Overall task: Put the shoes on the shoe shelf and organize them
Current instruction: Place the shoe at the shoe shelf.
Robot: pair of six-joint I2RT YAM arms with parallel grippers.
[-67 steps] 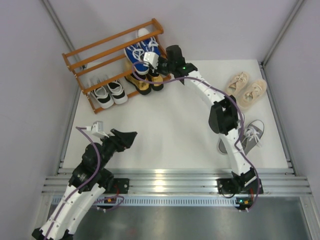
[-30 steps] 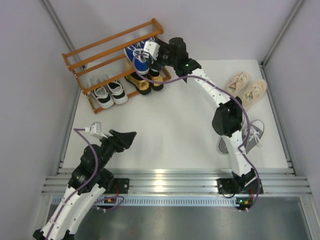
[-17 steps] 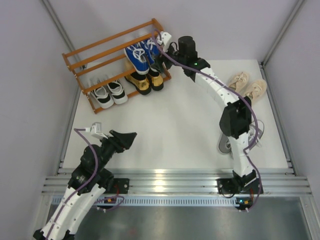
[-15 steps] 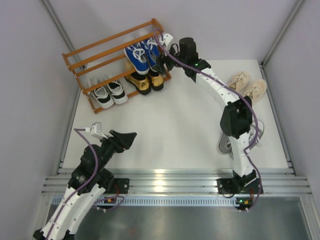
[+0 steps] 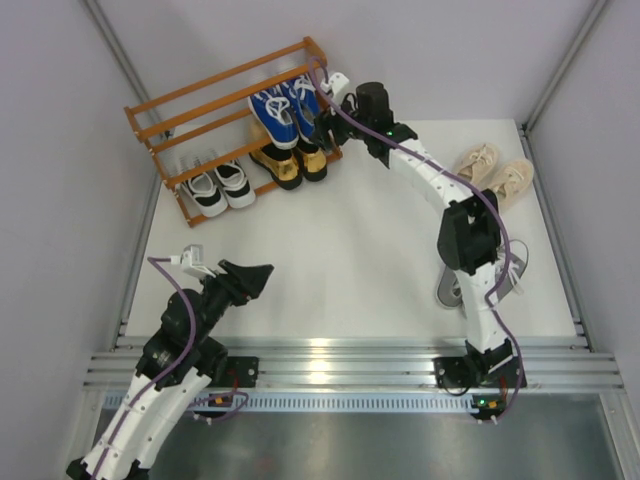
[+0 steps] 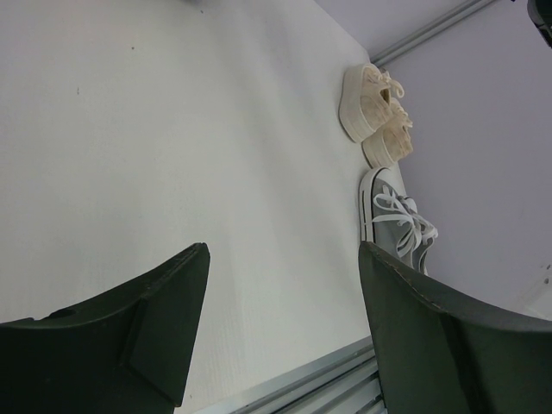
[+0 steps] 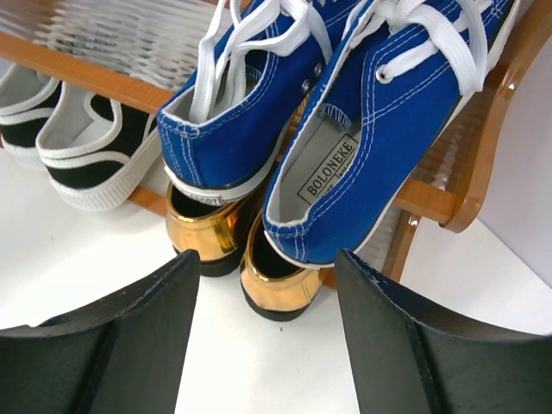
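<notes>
Right end effector [image 7: 266,259] close to blue sneakers [image 7: 379,147], jaws apart, empty

Left arm [image 5: 172,335] sits folded low near its base; left gripper [image 6: 283,259] has jaws apart, empty. Right arm [image 5: 440,190] reaches far forward; right gripper [image 7: 267,263] has jaws apart, empty.

The blue canvas sneakers [image 7: 379,138] are royal blue with white laces, white stitching and white soles edged by a dark stripe. One pale insole carries black lettering. Beneath them, the loafers [image 7: 207,235] are shiny gold with black soles. The black-and-white sneakers [image 7: 73,147] have black bodies with white trim and white soles. The shoe shelf [image 5: 215,90] is orange-brown. On the white table [image 5: 330,250], the lace-ups [image 6: 375,108] are beige, and the grey sneaker [image 6: 397,228] has white laces. The left tool [image 6: 283,250] and right tool [image 7: 267,259] are black.
</notes>
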